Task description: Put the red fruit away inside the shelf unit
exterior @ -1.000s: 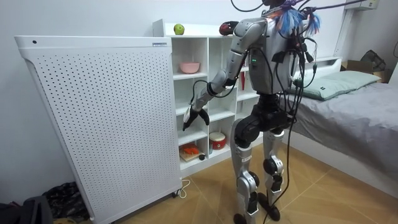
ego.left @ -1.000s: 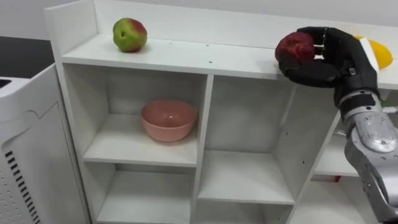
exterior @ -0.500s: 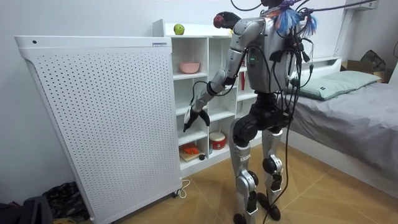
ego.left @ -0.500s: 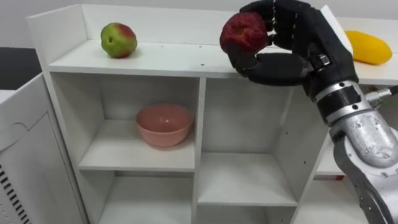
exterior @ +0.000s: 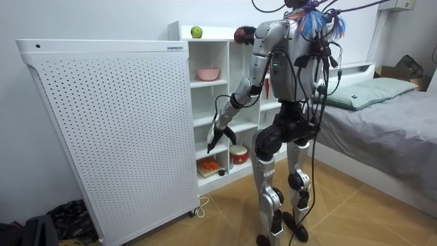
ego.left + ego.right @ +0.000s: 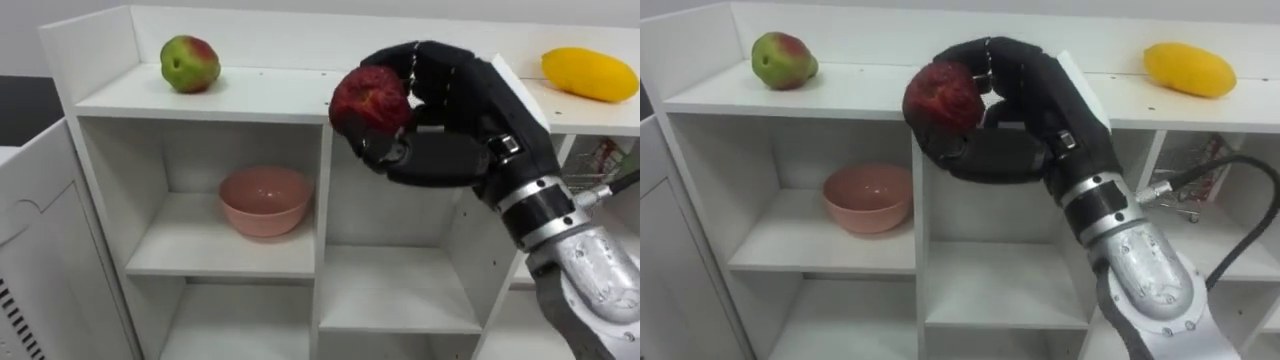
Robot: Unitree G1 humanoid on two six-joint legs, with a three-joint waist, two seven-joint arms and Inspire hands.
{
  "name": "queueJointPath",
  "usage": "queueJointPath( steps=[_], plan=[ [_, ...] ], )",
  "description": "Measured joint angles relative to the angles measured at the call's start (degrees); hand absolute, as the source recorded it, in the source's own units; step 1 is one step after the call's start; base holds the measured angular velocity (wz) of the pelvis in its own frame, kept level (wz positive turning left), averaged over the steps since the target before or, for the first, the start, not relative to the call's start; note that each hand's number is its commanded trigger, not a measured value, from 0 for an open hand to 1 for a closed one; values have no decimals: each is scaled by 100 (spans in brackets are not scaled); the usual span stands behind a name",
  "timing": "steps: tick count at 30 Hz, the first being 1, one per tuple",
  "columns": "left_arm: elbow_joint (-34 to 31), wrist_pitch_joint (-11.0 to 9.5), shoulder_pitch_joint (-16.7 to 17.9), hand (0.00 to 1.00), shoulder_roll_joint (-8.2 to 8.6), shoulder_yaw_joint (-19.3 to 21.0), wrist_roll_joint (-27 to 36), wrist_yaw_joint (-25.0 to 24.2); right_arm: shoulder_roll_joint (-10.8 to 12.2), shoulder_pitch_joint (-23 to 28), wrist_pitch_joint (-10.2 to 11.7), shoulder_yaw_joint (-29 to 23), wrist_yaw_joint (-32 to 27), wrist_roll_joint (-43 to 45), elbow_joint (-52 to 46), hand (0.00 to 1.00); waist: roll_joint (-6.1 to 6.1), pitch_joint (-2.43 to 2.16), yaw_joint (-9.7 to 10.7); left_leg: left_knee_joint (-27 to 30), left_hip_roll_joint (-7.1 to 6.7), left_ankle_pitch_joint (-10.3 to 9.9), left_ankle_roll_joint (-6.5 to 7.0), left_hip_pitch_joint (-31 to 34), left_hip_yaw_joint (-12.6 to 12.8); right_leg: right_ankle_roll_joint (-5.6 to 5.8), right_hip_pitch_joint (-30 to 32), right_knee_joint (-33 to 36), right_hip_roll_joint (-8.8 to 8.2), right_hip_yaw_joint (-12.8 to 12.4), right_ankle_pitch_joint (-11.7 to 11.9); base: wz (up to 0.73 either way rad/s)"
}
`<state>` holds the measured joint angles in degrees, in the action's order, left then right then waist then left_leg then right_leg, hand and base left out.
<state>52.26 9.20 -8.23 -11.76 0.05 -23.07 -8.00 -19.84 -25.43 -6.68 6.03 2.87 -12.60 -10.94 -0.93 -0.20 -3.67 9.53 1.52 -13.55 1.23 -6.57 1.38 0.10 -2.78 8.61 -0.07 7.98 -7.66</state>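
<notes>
At the closet's top board, the right hand is gripping the red fruit, fingers curling over its top and thumb pressing under it. The fruit's far side is hiding behind the fingers. It is overlapping the board's front edge above the divider; touching or apart, cannot tell. The arm is covering part of the right-hand compartments, and something cluttered behind it is too cut off to name.

The red fruit is looking roundish, with no clear long axis, and its stem end is hard to make out. The green-red fruit is sitting upright at the top board's left end. The yellow fruit is lying at the right end, well apart, long axis running left-right along the board and dipping slightly to the right. A pink bowl is sitting mouth-up in the upper left compartment.

The room view is adding more: the robot is standing upright facing the closet, between a perforated white panel and a bed. Its left hand is hanging low before the middle shelves, too small to tell open or closed. A red-and-white pot is sitting in a lower compartment.
</notes>
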Motion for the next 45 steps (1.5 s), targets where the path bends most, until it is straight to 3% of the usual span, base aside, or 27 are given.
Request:
queueJointPath(
  steps=[4,8,13,17,19,20,23,27,30,31,35,41,45],
  plan=[
    [65,-17,0,0,23,-159,13,168,50,369,-2,184,109,-35,663,100,14,11,-21,2,3,0,0,103,23,0,96,8,-13,9,0,-4],
    [403,-163,-57,0,120,-273,133,422,444,390,86,229,72,-9,2076,100,43,23,-6,32,-13,1,0,347,0,1,363,43,-45,5,0,0],
    [1141,-233,-115,0,217,-390,576,678,646,400,97,229,-75,-547,3309,100,62,38,27,225,-19,1,0,810,-19,0,793,223,-90,48,0,2],
    [1563,-383,-270,0,247,-598,1063,845,728,290,389,202,-145,-1300,4481,100,103,117,31,386,-28,1,0,1133,-48,-13,1112,477,-182,192,-32,16],
    [1751,-617,-255,0,283,-607,1173,1070,781,267,435,101,-258,-1609,5083,100,89,182,-35,471,-86,13,20,1488,-35,-17,1604,926,-286,332,-162,15],
    [1768,-707,-191,0,279,-650,1243,1222,782,272,457,100,-276,-1891,5370,100,64,214,-104,580,-130,16,23,1706,-23,-25,1847,1085,-322,380,-189,7],
    [1876,-938,200,0,185,-661,1346,1594,792,285,462,38,-283,-2562,5902,100,40,233,-191,857,-175,16,25,2253,-29,-34,2329,1262,-393,497,-192,0],
    [1847,-885,759,0,-20,-838,1329,2042,716,279,549,-69,-297,-3678,6123,100,-24,277,-420,1205,-231,14,25,2765,-17,-118,2836,1590,-483,483,-242,3],
    [1745,-801,1051,0,-37,-918,1338,2131,675,-48,647,-76,-288,-4522,6298,100,-33,312,-484,1589,-247,12,28,3306,-14,-177,3324,1913,-590,485,-280,14],
    [1670,-787,1092,0,-28,-920,1339,2130,655,-233,667,-128,-267,-4752,6398,100,-13,339,-486,1793,-262,6,35,3547,-18,-205,3521,2074,-648,512,-301,21],
    [1359,-748,1069,0,-36,-1063,1349,2204,501,-673,672,-378,-305,-5859,6505,100,23,374,-621,2419,-326,-89,61,4415,-11,-231,4282,2673,-801,563,-455,31],
    [1082,-635,1104,0,-52,-1394,1443,2398,47,-966,699,-400,-323,-7053,6642,100,32,373,-914,3070,-332,-106,76,5343,-22,-277,5127,3233,-942,592,-474,6],
    [784,-529,1127,0,-58,-1388,1627,2444,-123,-1366,724,-527,-473,-7244,6652,100,47,361,-992,3410,-335,-129,54,5937,-8,-296,5707,3544,-984,558,-481,2]
  ],
)
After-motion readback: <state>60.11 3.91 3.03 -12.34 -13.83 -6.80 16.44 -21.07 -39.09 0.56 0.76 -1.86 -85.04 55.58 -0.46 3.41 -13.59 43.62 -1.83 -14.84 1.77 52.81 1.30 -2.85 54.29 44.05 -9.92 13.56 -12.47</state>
